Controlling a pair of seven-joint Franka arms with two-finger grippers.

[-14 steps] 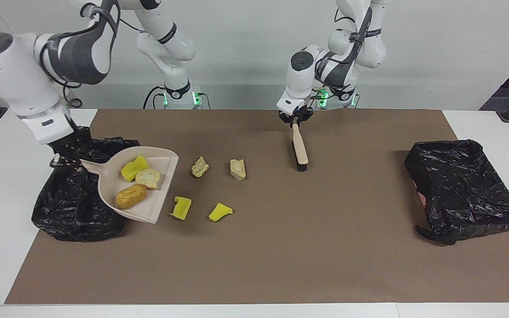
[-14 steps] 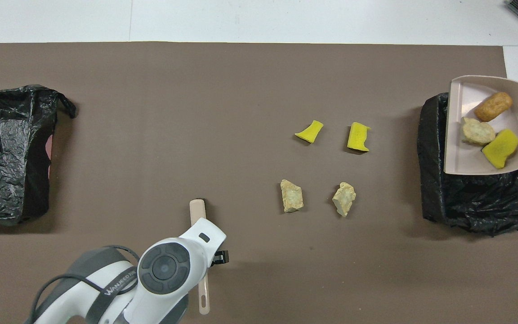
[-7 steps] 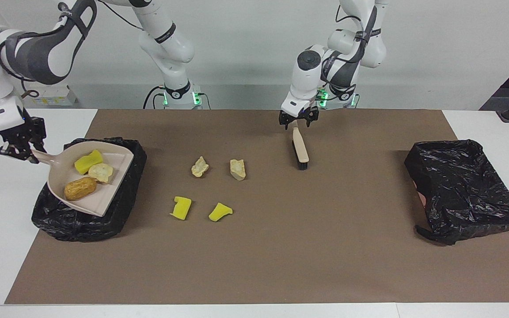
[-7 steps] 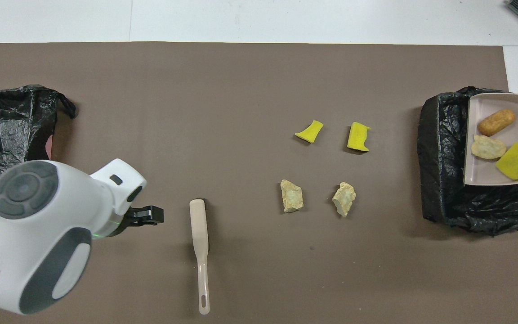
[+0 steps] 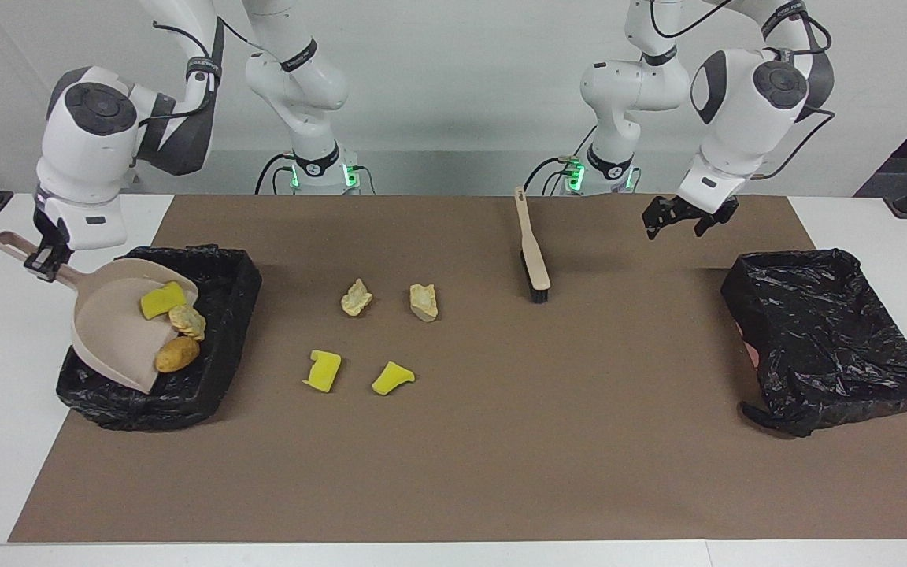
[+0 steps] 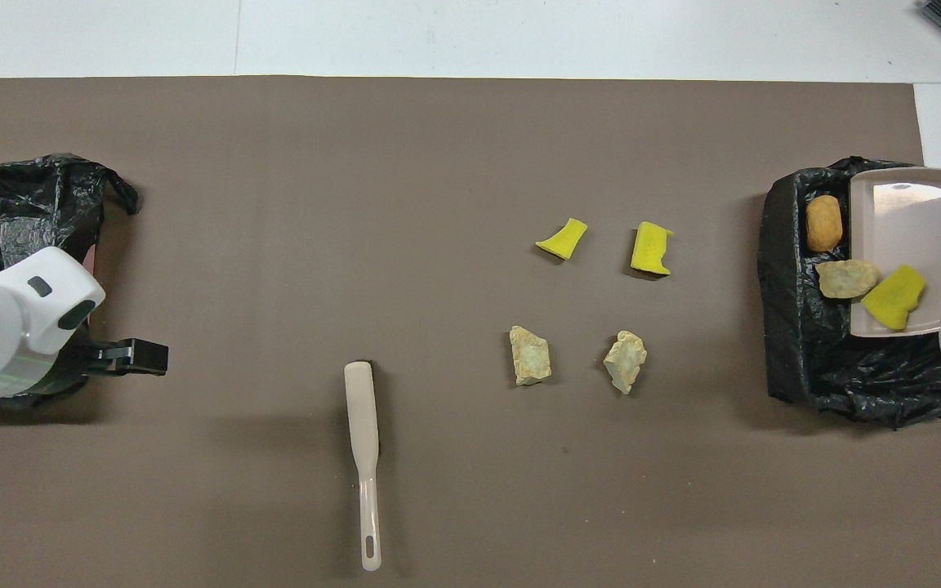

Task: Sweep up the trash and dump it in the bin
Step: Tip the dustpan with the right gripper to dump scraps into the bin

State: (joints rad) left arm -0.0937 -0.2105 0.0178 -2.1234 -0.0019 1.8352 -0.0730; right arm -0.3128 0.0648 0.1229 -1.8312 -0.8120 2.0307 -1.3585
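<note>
My right gripper (image 5: 46, 260) is shut on the handle of the beige dustpan (image 5: 111, 335) and holds it tipped, lip down, over the black-lined bin (image 5: 237, 272) at the right arm's end. A yellow sponge piece (image 5: 162, 299), a beige chunk (image 5: 186, 319) and the golden-brown lump (image 5: 176, 354) lie at the pan's lip. In the overhead view the lump (image 6: 823, 222) is off the pan, over the bin (image 6: 789, 327). Two yellow pieces (image 5: 323, 370) (image 5: 392, 378) and two beige chunks (image 5: 356, 298) (image 5: 423, 302) lie on the brown mat. My left gripper (image 5: 686, 216) is open and empty, over the mat.
The beige brush (image 5: 534, 256) lies on the mat near the robots, bristles pointing away from them; it also shows in the overhead view (image 6: 363, 457). A second black-lined bin (image 5: 823, 339) stands at the left arm's end, just past my left gripper (image 6: 131, 357).
My right gripper tipped the dustpan over the bin, so the three scraps slid to its lip. My left gripper let go of the brush and moved toward the left arm's end.
</note>
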